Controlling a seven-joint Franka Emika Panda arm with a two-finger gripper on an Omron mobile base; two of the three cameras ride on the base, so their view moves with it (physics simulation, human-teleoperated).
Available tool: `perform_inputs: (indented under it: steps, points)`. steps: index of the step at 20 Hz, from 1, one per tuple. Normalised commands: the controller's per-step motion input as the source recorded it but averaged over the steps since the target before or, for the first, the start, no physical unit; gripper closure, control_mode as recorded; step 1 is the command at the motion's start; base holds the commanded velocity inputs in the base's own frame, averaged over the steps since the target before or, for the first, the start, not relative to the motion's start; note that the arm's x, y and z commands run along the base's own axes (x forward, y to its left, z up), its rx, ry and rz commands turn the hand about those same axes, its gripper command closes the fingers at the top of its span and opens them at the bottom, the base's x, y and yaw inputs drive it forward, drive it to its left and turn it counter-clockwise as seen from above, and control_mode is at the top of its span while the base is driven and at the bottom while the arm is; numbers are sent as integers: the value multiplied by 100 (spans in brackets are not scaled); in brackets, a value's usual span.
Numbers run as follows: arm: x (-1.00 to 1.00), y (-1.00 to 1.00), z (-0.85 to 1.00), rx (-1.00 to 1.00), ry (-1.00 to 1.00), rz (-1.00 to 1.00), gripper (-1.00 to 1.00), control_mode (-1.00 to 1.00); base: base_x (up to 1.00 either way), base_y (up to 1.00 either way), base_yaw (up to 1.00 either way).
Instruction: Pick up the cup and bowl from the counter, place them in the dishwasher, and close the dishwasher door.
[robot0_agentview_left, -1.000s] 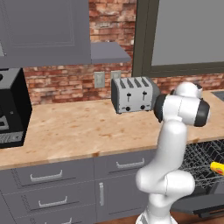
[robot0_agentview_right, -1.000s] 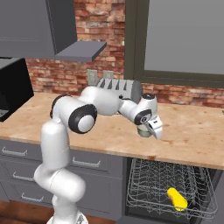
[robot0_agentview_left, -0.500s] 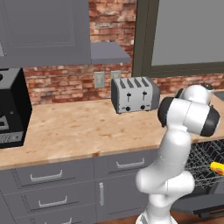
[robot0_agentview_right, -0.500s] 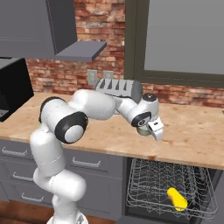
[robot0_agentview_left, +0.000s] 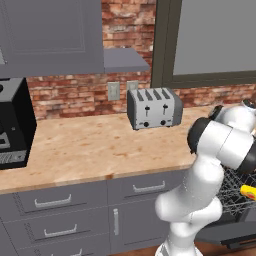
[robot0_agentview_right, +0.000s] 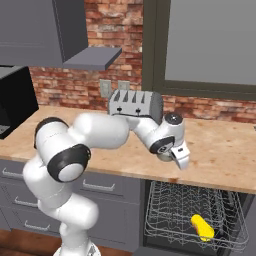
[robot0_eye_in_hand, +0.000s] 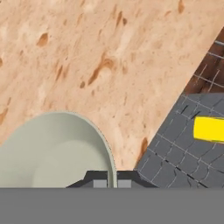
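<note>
Pale grey-green, the bowl (robot0_eye_in_hand: 54, 151) fills the lower left of the hand view, its thin rim passing between the two dark fingertips of the tool (robot0_eye_in_hand: 112, 180) at the bottom centre. The tool is closed on that rim, pinching the bowl's edge. Behind the bowl the tan, speckled worktop (robot0_eye_in_hand: 100, 65) spreads across the upper left and middle of that frame, and its front edge runs diagonally at the right.

Past that edge, at the lower right of the hand view, lies the dishwasher (robot0_eye_in_hand: 188, 144) with its grey wire rack, and a yellow object (robot0_eye_in_hand: 210, 129) rests in the rack at the right edge of the frame. I cannot tell whether it is the cup.

In the right base view the tool (robot0_agentview_right: 181, 159) sits just right of centre, over the front part of the worktop (robot0_agentview_right: 220, 150), with part of the bowl (robot0_agentview_right: 162, 156) showing beneath the wrist. Below it, at the lower right, the dishwasher (robot0_agentview_right: 195, 210) stands with its rack pulled out, the yellow object (robot0_agentview_right: 202, 227) lying in the wire basket.

A silver toaster (robot0_agentview_left: 152, 107) stands at the back of the worktop (robot0_agentview_left: 90, 145) in the centre of the left base view. A black appliance (robot0_agentview_left: 15, 125) stands at the left edge of that frame.
</note>
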Motion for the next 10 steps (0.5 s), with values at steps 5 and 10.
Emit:
perform_inputs:
  steps: [5, 10]
  points:
    - [-61, -6, 1, 0, -8, 0, 100, -100, 0, 0, 0]
    - [-52, 0, -5, 3, -6, 0, 100, -100, 0, 0, 0]
